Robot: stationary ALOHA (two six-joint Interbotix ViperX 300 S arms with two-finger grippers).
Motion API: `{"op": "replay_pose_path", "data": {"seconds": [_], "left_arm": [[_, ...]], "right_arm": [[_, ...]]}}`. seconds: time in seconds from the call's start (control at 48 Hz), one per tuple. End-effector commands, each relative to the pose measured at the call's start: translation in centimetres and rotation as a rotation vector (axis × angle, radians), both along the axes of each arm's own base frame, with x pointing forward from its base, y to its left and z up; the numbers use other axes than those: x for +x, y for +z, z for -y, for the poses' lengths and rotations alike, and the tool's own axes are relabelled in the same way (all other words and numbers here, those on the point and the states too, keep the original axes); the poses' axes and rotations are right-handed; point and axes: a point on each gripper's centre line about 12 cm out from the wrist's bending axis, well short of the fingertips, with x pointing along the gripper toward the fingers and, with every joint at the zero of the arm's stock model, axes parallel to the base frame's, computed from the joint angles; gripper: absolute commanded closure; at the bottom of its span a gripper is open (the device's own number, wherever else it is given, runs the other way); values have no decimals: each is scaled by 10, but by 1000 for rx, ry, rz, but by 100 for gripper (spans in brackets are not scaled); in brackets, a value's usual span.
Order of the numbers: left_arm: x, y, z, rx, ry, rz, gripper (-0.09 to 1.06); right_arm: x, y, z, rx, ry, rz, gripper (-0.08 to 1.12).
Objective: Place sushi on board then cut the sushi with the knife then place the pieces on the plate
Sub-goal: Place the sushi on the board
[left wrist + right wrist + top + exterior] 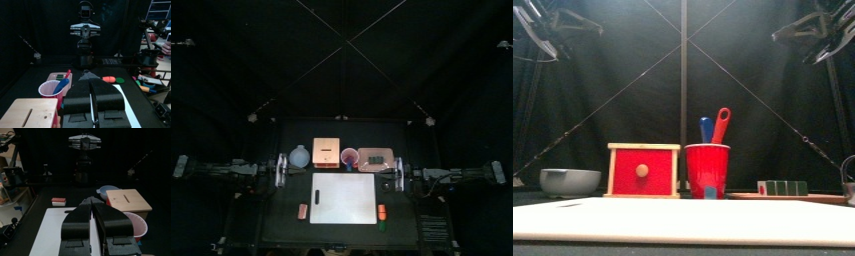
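Note:
The dark green sushi roll (784, 187) lies on the pink tray (374, 157) at the back right, also seen in the left wrist view (59, 76). A red cup (708, 170) holds a blue knife (706, 128) and a red knife (722, 125). The white board (345, 197) lies bare in front of them. My left gripper (281, 170) hangs shut beside the board's left edge, holding nothing. My right gripper (401, 172) hangs shut at the board's right edge, also holding nothing. Both are raised well above the table.
A blue-grey bowl (569, 181) and a wooden box with a red drawer front (644, 170) stand left of the cup. A pink toy (302, 210) lies left of the board. An orange toy (382, 211) and a green toy (120, 79) lie to the right.

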Motion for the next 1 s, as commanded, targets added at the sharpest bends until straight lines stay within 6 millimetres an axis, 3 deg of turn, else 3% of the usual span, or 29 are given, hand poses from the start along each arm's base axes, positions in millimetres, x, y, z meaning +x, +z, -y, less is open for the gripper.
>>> {"op": "replay_pose_path", "data": {"seconds": [0.021, 0.292, 0.646, 0.833, 1.0], "left_arm": [[7, 5, 1, 15, -6, 12, 100], [21, -5, 4, 46, -20, -43, 100], [38, -28, 6, 36, -30, -144, 100], [45, -40, 7, 35, -33, -194, 100], [49, -48, 6, 37, -32, -228, 100]], "right_arm": [[3, 2, 1, 11, -4, -3, 98], [15, -9, 10, 59, -50, -161, 98], [21, -35, 56, 78, -244, -575, 96], [23, -55, 71, 24, -293, -708, 76], [29, -68, 79, -21, -303, -777, 39]]}}
